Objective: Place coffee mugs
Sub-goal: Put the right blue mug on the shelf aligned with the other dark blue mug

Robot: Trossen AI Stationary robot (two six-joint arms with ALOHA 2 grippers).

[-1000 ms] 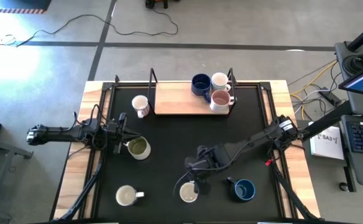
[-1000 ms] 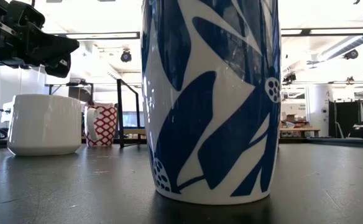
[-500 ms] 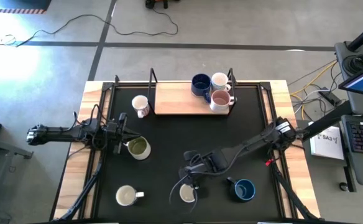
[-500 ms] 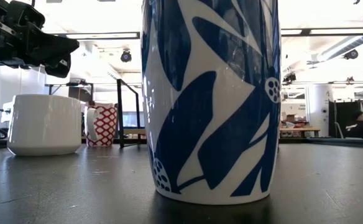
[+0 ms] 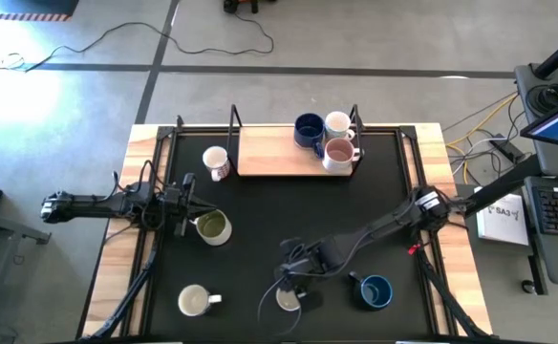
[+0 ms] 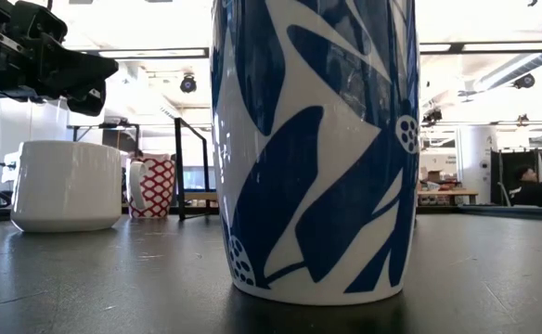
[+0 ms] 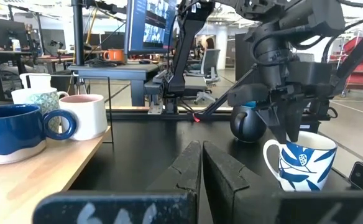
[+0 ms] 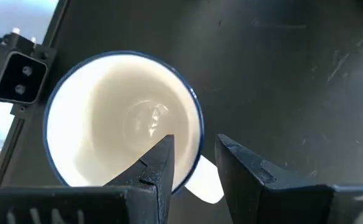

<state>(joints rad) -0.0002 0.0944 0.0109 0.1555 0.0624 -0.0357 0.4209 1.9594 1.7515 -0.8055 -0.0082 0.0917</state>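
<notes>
The white mug with a blue leaf print (image 5: 289, 297) stands upright near the table's near edge and fills the low view (image 6: 313, 148). My right gripper (image 8: 194, 146) hangs open above it, pointing down. One finger (image 8: 161, 163) is over the mug's hollow and the other (image 8: 243, 168) is outside the rim (image 8: 197, 134), beside the white handle (image 8: 207, 186). My left gripper (image 5: 191, 216) waits shut at the table's left side, next to the olive-green mug (image 5: 212, 227).
A wooden rack (image 5: 269, 153) at the far edge carries a dark blue mug (image 5: 308, 129), a white one (image 5: 337, 124) and a pinkish one (image 5: 338, 153). Also on the black mat are a red-print mug (image 5: 217, 162), a white mug (image 5: 195, 301) and a dark blue mug (image 5: 375, 291).
My right gripper has moved toward the near edge and slightly left, coming down over the blue-leaf mug. The mugs have not moved.
</notes>
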